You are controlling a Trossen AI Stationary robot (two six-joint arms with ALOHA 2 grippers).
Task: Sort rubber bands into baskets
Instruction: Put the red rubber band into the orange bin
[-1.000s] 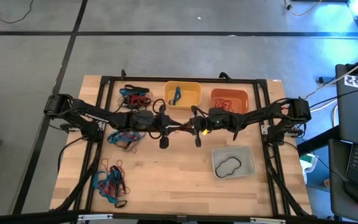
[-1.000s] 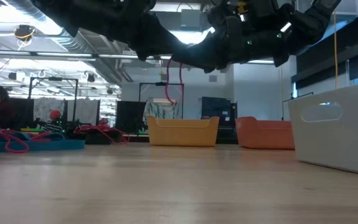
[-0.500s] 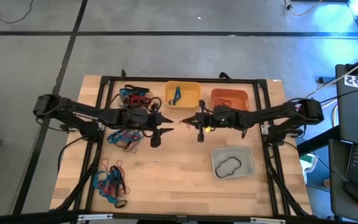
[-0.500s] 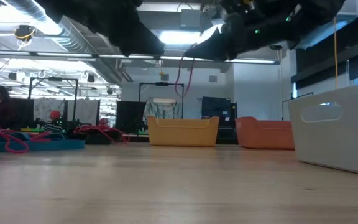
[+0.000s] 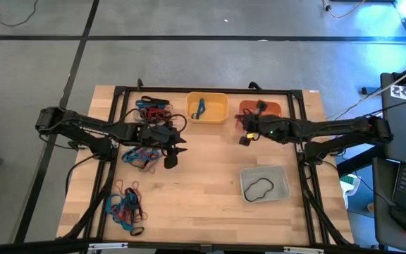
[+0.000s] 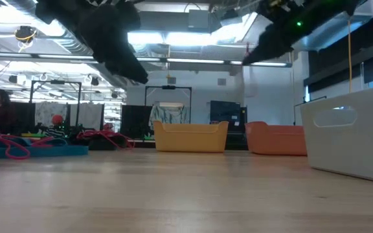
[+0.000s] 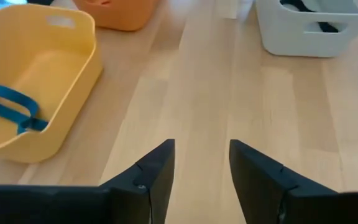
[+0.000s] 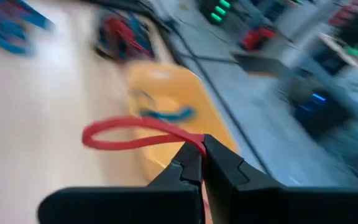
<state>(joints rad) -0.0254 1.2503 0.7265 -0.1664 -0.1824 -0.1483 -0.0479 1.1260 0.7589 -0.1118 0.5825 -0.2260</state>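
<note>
Where daylight falls, pale wooden table point(image 5: 203, 204), grey taped floor point(image 5: 189, 63) beyond.

Both arms are dark, near-black, built of slender tubular links joined by bulkier rounded joint housings. The left arm point(image 5: 90, 130) and the right arm point(image 5: 323, 129) each carry black cables running along the links. A small green indicator light glows on the right arm near its wrist. The left gripper point(image 7: 201, 165) ends in two flat, matte black wedge-shaped fingers with angled tips. The right gripper point(image 8: 201, 152) has the same dark, tapered fingers, smooth-faced with chamfered edges.
</note>
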